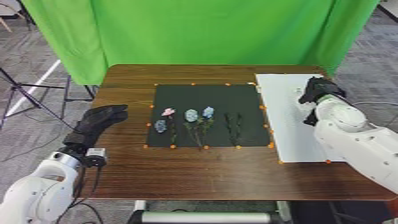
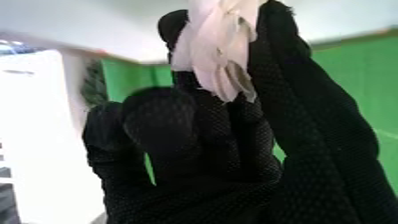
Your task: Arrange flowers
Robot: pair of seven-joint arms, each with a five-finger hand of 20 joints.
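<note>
1. Spanning table's (image 1: 204, 177) L edge: L hand (image 1: 105, 116), released, fingers relaxed, L of mat (image 1: 242, 97).
2. On mat's L part: blue-grey flower (image 1: 160, 126), then pink flower (image 1: 168, 112), its bloom a bit farther fwd.
3. Mid mat: 2 pale blue flowers (image 1: 191, 116) side by side, stems twd robot.
4. R part of mat: dk stems (image 1: 233, 127), approx. upright in head view.
5. White sheet (image 1: 298, 142) runs along mat's R side, on table.
6. R hand (image 1: 323, 88), over sheet's far R part, grasps white flower (image 2: 218, 50) w/ petals btwn its fingers.
</note>
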